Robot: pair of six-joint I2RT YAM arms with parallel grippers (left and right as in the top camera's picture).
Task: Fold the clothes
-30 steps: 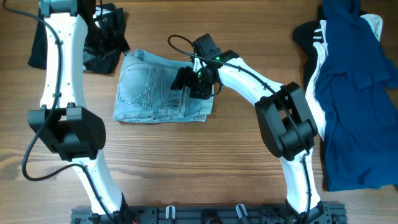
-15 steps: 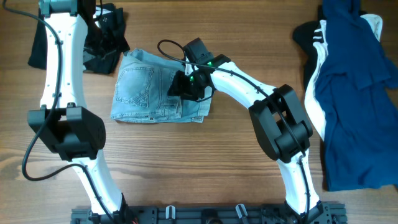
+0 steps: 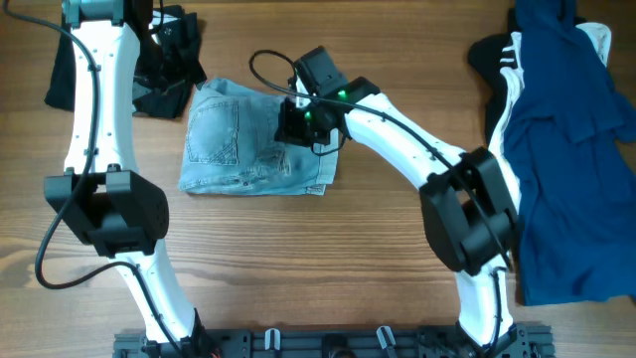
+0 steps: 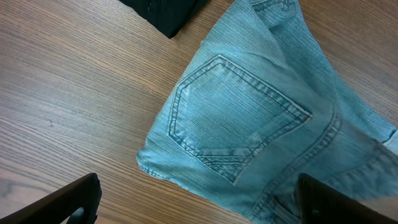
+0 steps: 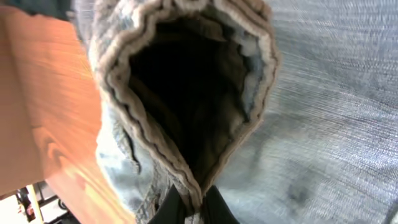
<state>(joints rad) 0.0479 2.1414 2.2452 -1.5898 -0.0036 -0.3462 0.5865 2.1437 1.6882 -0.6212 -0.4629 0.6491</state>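
The soft, faded blue jeans (image 3: 238, 139) lie bunched on the wooden bench (image 3: 328, 259), the right claw (image 5: 193, 208) pinching their thick stitched hem (it gapes like a mouth), the left claw (image 4: 199, 200) spread wide, holding nothing.

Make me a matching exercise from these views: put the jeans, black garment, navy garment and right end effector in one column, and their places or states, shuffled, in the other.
Column A
1. jeans
2. black garment
3. navy garment
4. right end effector

Column B
a. along the far right side
b. far left corner
c. in the middle, folded
d. pinching a denim edge

Pairs: 1-c, 2-b, 3-a, 4-d
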